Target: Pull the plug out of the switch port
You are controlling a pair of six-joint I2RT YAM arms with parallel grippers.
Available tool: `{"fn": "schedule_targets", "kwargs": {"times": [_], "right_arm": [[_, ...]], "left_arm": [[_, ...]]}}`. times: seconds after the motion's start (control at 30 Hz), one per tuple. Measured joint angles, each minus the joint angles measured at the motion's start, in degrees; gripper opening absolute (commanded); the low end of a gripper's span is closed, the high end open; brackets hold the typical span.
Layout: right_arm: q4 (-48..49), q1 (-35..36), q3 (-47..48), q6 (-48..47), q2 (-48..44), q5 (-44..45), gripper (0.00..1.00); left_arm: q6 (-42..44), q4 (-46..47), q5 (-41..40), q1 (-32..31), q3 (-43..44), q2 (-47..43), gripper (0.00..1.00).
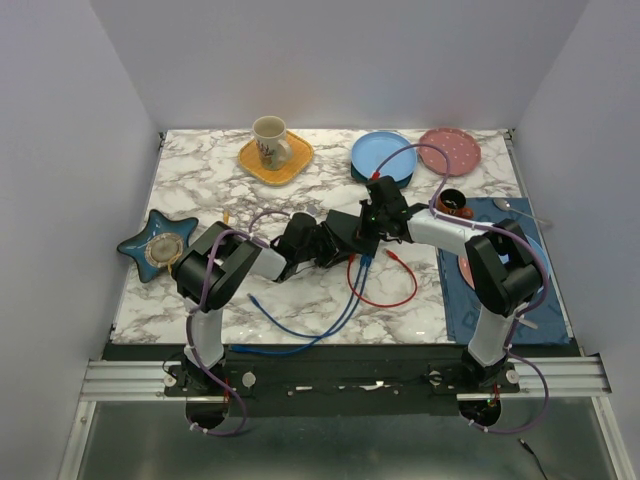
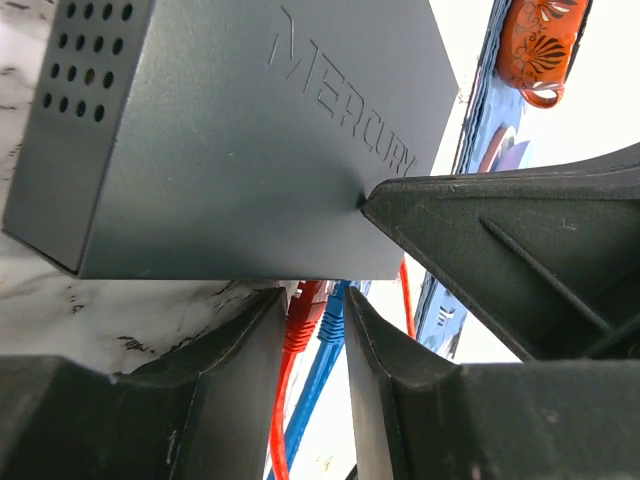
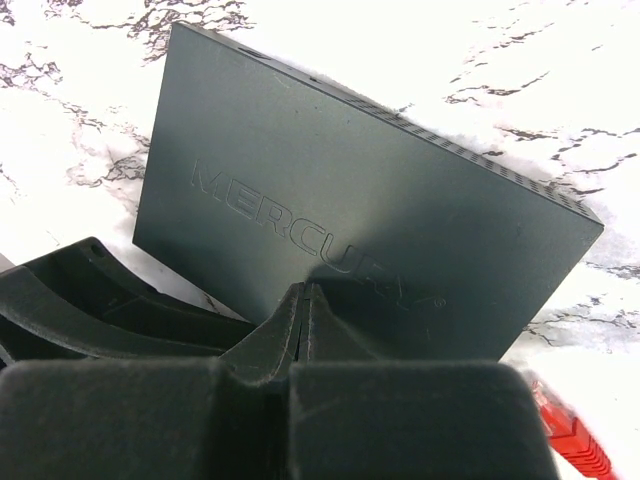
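The flat black switch box (image 1: 345,228) lies mid-table; it fills the left wrist view (image 2: 250,140) and the right wrist view (image 3: 360,200). A red plug (image 2: 303,315) and a blue plug (image 2: 332,305) sit side by side in ports on its near edge, with their cables (image 1: 352,290) trailing toward me. My left gripper (image 2: 318,320) straddles both plugs, one finger (image 2: 245,350) against the red, the other against the blue. My right gripper (image 3: 306,292) is shut with nothing in it, its tip pressing on the box top; it also shows in the top view (image 1: 374,222).
A mug on a yellow plate (image 1: 275,150), a blue plate (image 1: 383,155) and a pink plate (image 1: 449,150) stand at the back. A star dish (image 1: 157,245) is at the left. An orange cup (image 1: 455,203) and a blue mat (image 1: 500,290) are at the right.
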Motion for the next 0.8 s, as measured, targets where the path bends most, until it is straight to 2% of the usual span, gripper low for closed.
{"fn": "schedule_targets", "kwargs": {"times": [0.2,0.3,0.8], "right_arm": [[0.4,-0.1,-0.2,0.0,0.0,-0.3,0.01],[0.7,-0.2,-0.4,0.0,0.0,-0.5,0.01],[1.5,-0.2,-0.7,0.0,0.0,-0.7,0.01]], "left_arm": [[-0.3,1.5,0.1,0.0,-0.5,0.2,0.53],[-0.5,2.0,0.2,0.0,-0.5,0.3,0.53],[-0.1,2.9,0.5,0.1,0.0,1.4,0.29]]}}
